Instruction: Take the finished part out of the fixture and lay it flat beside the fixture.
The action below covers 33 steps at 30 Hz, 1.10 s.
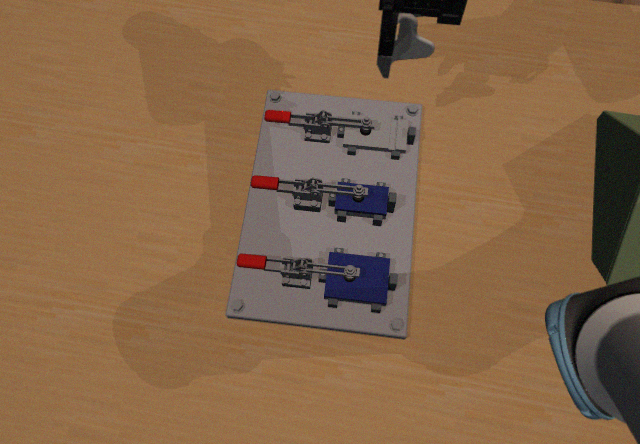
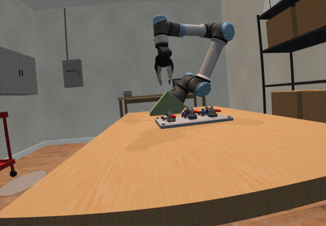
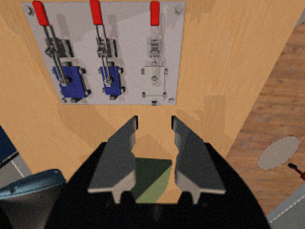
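Note:
The grey fixture plate lies on the table. The pale finished part sits between stops at one end, its slot near the end away from the clamp. Its toggle clamp, with a red handle, has its arm lying over the part. A smaller blue blank sits in the middle and a larger blue blank at the far end, each under a lowered clamp arm. My gripper is partly open and empty, high above the table and off the plate.
The green wedge-shaped base of the arm stands beyond the plate's stop side. Bolt heads stand up at the plate corners. The clamp bodies rise above the plate. The table surrounds the plate.

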Tool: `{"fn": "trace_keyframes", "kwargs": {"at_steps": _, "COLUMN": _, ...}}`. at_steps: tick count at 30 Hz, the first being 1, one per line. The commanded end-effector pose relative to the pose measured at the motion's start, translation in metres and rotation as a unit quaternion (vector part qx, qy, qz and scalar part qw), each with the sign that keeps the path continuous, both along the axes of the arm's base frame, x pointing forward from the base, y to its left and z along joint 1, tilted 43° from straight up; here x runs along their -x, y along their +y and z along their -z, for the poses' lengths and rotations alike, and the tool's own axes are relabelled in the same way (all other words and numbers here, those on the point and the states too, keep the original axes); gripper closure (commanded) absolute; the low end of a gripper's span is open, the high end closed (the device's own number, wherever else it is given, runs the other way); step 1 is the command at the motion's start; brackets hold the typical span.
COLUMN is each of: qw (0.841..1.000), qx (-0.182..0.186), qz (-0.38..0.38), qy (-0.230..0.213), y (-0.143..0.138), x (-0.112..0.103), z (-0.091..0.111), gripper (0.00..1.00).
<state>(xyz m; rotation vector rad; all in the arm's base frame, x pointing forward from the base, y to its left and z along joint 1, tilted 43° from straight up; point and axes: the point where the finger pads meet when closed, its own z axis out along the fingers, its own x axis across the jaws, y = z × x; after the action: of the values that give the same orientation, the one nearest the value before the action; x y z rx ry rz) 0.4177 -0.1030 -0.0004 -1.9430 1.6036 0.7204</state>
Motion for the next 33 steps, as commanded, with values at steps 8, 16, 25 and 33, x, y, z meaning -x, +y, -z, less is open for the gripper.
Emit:
{"fn": "trace_keyframes", "kwargs": {"at_steps": 8, "qw": 1.0, "qx": 0.0, "qz": 0.0, "qy": 0.0, "y": 0.001, "x": 0.0, "z": 0.001, "gripper": 0.72}}
{"fn": "trace_keyframes", "kwargs": {"at_steps": 16, "qw": 1.0, "qx": 0.0, "qz": 0.0, "qy": 0.0, "y": 0.016, "x": 0.002, "z": 0.018, "gripper": 0.72}}
{"fn": "trace_keyframes", "kwargs": {"at_steps": 25, "qw": 1.0, "qx": 0.0, "qz": 0.0, "qy": 0.0, "y": 0.038, "x": 0.004, "z": 0.041, "gripper": 0.72}}
{"fn": "trace_keyframes", "kwargs": {"at_steps": 33, "qw": 1.0, "qx": 0.0, "qz": 0.0, "qy": 0.0, "y": 0.041, "x": 0.004, "z": 0.043, "gripper": 0.72}}
